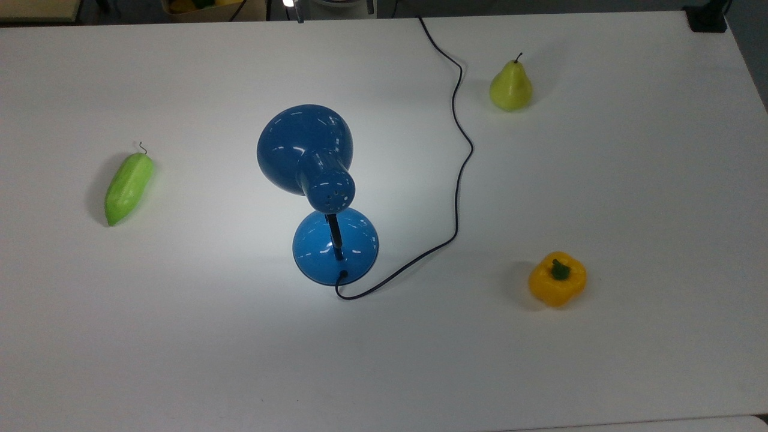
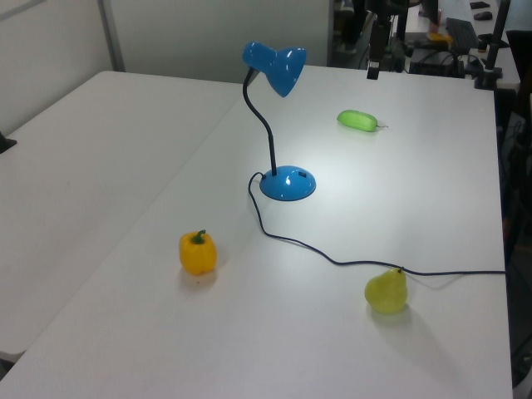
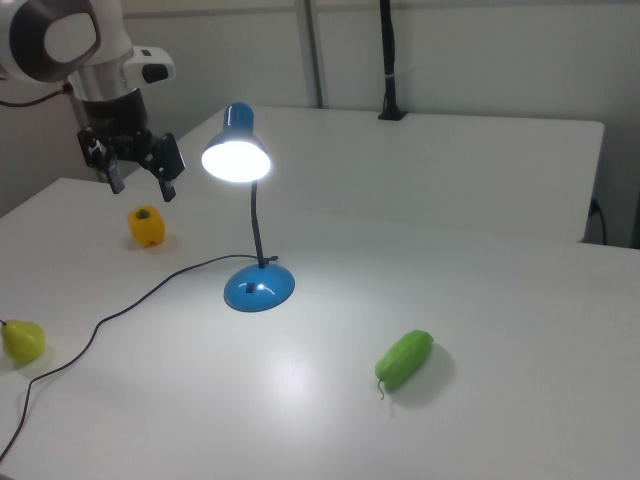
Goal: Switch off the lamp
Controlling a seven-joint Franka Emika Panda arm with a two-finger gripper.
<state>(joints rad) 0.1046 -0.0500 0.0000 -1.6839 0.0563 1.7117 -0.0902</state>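
While the lamp [image 3: 250,215] burns bright, its lit shade throws a white pool of light onto the tabletop [image 1: 630,198] around its round blue base [image 1: 335,246]. It stands upright near the middle of the tabletop, the black neck [image 2: 264,133] curving up from the base to the domed blue shade [image 1: 306,153], which tips downward over the surface.

A thin black cord [image 1: 459,162] leaves the base and snakes across to the far edge in the top view, passing close beside a green pear [image 1: 510,87] without touching it.

Up above the tabletop the gripper [image 3: 135,170] hangs in the air, well apart from the lamp, toward the right view's left edge. Its two dark fingers [image 3: 166,171] are spread wide and there is nothing between them. In the left view a finger shows at the far edge, above the green cucumber [image 2: 359,120].

That cucumber lies on its side, well apart from the lamp, toward the top view's left edge. A yellow bell pepper [image 1: 557,279] sits upright toward the top view's right edge, nearer the front than the pear, and touches neither cord nor lamp.
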